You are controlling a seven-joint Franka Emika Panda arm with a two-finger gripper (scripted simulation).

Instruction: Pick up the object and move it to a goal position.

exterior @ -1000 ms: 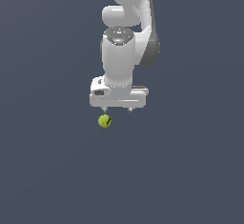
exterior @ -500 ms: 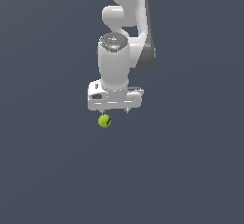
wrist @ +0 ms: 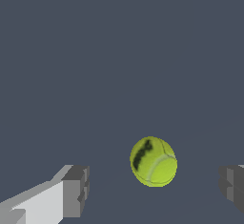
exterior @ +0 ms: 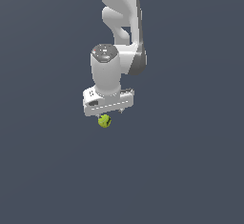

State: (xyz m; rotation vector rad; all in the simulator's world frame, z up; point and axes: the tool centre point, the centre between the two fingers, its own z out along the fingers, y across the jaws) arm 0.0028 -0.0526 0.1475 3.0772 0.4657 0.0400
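I've got the end effector (exterior: 108, 112) released, pads wide apart; ball (exterior: 104, 121) sits right below it at frame centre, between the pads (wrist: 75, 191), nearer 1 side.

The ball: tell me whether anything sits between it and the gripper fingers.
Nothing visible does. In the wrist view the ball lies in the open gap between the two fingers, touching neither, with only bare grey surface around it. The gripper hangs directly above it.
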